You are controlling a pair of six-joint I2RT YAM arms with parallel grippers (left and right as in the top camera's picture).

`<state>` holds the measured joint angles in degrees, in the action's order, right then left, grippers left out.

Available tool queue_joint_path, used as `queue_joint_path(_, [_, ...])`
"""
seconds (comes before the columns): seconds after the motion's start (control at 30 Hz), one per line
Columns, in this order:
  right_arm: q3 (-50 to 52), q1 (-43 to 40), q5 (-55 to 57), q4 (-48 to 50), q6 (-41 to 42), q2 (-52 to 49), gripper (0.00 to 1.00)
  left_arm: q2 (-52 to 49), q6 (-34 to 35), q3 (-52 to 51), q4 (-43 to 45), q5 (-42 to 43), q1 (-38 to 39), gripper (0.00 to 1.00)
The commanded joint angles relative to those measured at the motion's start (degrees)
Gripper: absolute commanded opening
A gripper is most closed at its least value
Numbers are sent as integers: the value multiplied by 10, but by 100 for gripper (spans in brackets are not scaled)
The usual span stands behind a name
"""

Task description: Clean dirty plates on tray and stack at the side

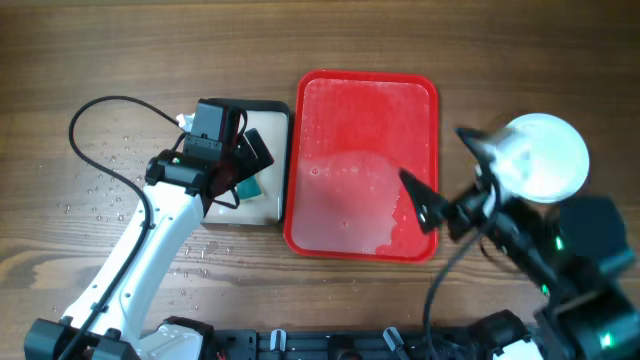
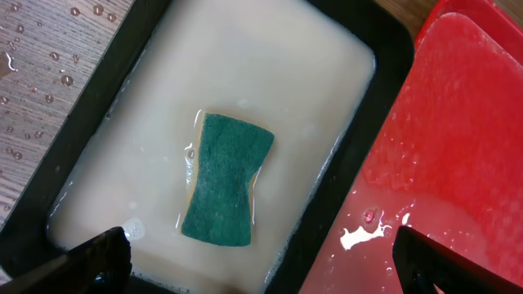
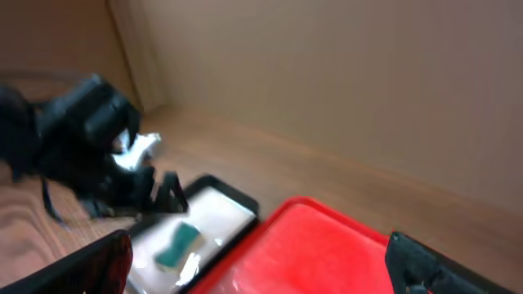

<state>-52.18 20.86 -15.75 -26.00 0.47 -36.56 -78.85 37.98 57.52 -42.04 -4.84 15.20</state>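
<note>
Red tray (image 1: 365,100): glossy plastic with rounded corners and a raised rim. It sits mid-table, beaded with droplets, with a thin sheet of water over its near half.
Plates (image 1: 548,150): I see a pale round shape on the table (image 1: 100,60), just right of the tray and off it. The upper face looks whitish and clean.
Left gripper (image 2: 261,273): jaws spread wide and empty. It hovers above the green sponge (image 2: 226,180), which lies in cloudy cream water in the black-rimmed tray (image 2: 359,139) just beside the red one.
Right gripper (image 1: 429,151): fingers splayed wide, holding nothing, over the red tray's right edge.
Hard to make out: I cannot count the plates, and my right arm (image 1: 520,235) covers their near-left edge. The right wrist view is blurred.
</note>
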Motion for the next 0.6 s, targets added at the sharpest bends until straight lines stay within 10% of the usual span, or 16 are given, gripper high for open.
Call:
queue_joint_path(0.0, [146,-45,8,12,-31,127,100,4,-3,10,0,-5,-2,100])
queue_joint_path(0.3, [516,-76,42,272,0,366,100,4,-3,10,0,-5,-2,100])
queue_joint_path(0.57, [519,-76,42,270,-3,363,100,4,-3,10,0,-5,-2,100])
